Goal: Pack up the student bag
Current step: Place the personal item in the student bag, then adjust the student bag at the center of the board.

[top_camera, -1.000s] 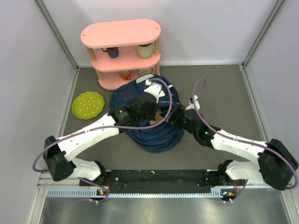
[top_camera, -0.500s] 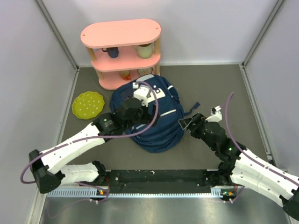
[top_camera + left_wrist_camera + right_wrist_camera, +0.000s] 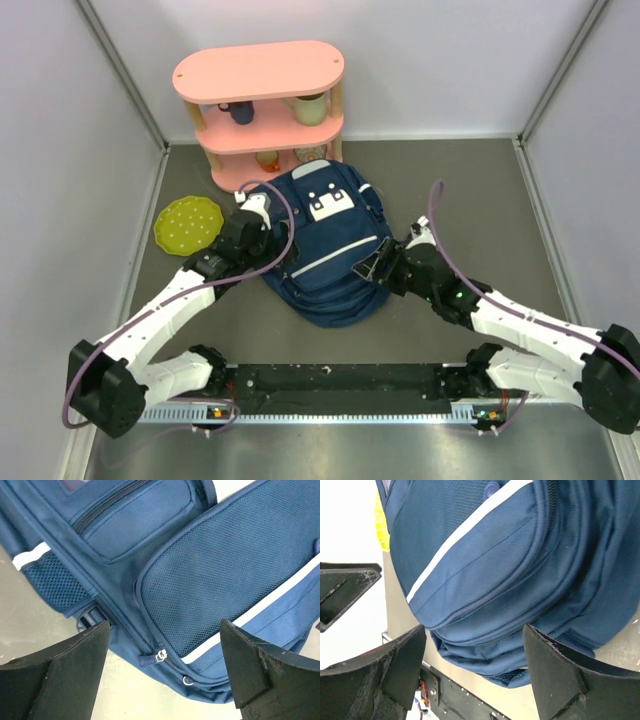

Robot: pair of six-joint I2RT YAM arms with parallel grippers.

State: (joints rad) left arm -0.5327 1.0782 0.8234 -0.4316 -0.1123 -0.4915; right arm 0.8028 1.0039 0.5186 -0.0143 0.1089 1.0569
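On the grey table (image 3: 480,190), in the middle of the work area, the student bag (image 3: 325,245) lies flat with its front face up, the white patch (image 3: 328,205) towards the far end and the white stripe (image 3: 322,262) running across the lower half. Its far end lies just in front of the pink shelf (image 3: 258,70). A yellow-green plate (image 3: 188,222) lies on the table to the bag's left, apart from it.

The left gripper (image 3: 250,212) is at the bag's left edge. In its wrist view the left gripper (image 3: 165,630) has its jaws spread wide and holds nothing (the mesh pocket (image 3: 210,580) and a zip pull (image 3: 160,655) show in the gap).

The right gripper (image 3: 372,265) is at the bag's right lower edge. In its wrist view the right gripper (image 3: 474,630) also stands with jaws well apart and nothing clamped; the bag's rounded bottom fills the view beyond the fingers. Contact with the fabric cannot be determined.
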